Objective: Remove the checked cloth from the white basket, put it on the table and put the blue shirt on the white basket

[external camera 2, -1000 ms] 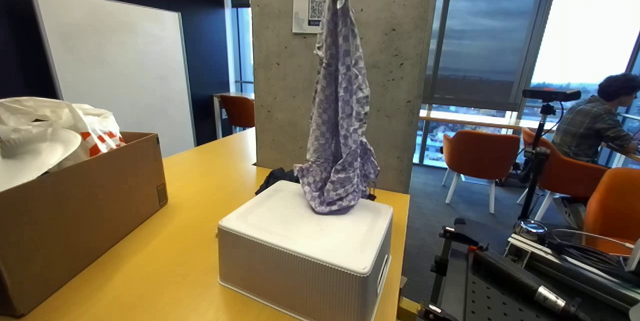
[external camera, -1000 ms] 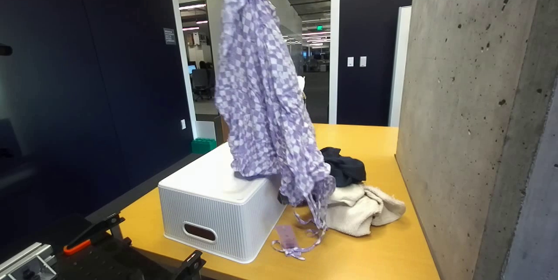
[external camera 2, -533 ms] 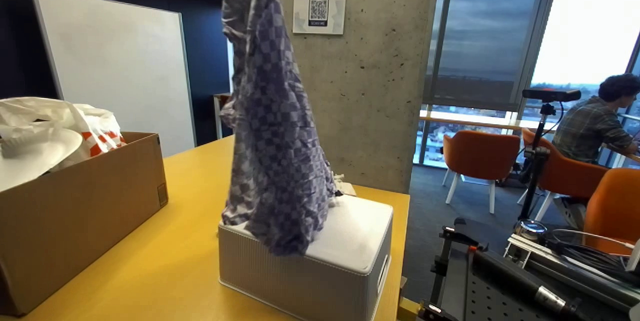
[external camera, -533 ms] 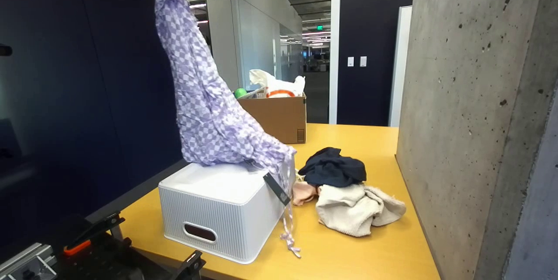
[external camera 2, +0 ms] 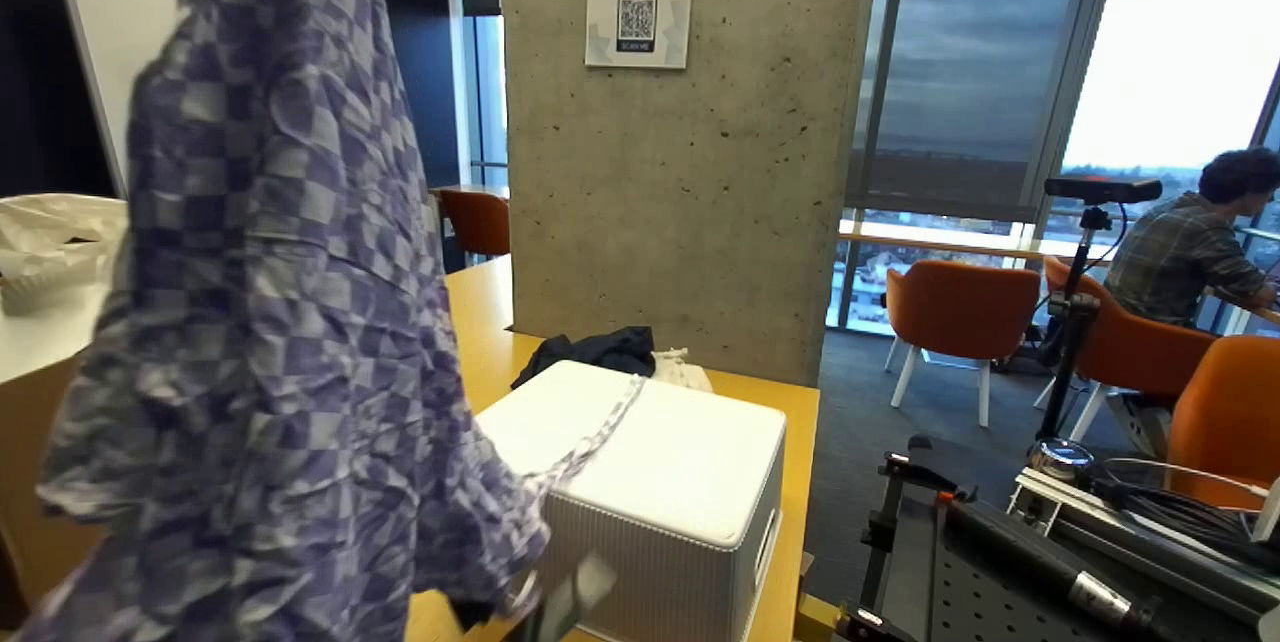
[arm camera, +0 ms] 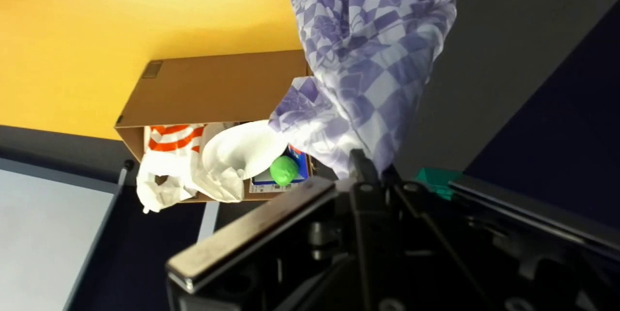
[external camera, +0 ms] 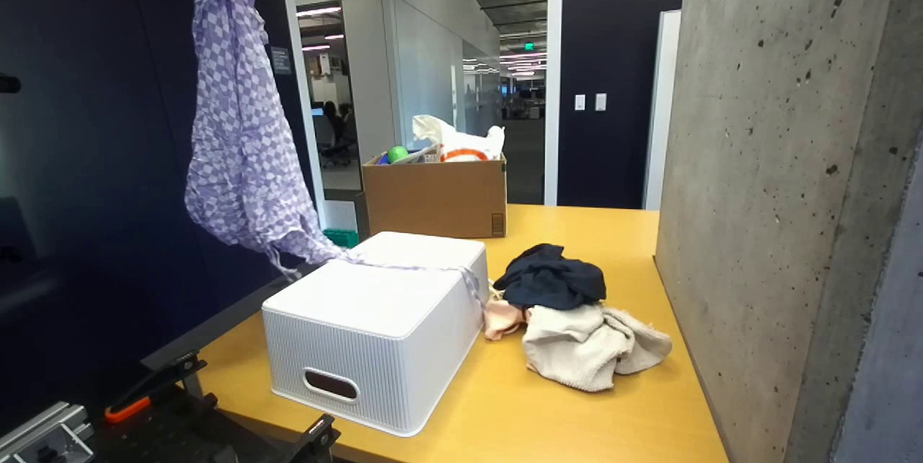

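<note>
Pinching the checked cloth [external camera: 241, 109] by one end, your jaws hold it high, probably so its length clears the white basket [external camera: 368, 319]. It hangs by the worktop's [external camera: 548, 412] edge opposite the concrete wall [external camera: 779, 196]; whether it overhangs that edge, you cannot tell. A tie [external camera: 404, 267] from it lies across the basket's flat top, so you likely need more travel before setting the cloth down. The blue shirt [external camera: 551, 279], presumably the dark bundle, touches a beige towel [external camera: 591, 347] near the wall-side edge, out of the way until its turn.
</note>
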You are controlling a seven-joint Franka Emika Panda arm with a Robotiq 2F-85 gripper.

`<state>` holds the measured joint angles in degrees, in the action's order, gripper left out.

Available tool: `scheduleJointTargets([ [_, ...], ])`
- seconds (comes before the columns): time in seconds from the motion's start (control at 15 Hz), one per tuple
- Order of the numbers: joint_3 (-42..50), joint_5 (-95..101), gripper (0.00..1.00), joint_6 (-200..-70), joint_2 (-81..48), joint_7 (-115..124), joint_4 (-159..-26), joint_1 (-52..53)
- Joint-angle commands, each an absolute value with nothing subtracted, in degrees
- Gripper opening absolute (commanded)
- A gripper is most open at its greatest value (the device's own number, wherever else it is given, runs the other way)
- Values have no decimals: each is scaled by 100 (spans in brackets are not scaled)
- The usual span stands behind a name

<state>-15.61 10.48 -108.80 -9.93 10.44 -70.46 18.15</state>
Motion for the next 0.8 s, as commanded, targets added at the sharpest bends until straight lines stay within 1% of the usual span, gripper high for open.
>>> scheduleJointTargets([
  [0.0, -1624, 912, 1, -10786, -1297, 773, -6468, 1839],
  [0.27, -1399, 601, 1, -10796, -1182, 648, -6737, 1425],
  [0.73, -676, 187, 1, -10930, -920, 429, -7799, 126],
])
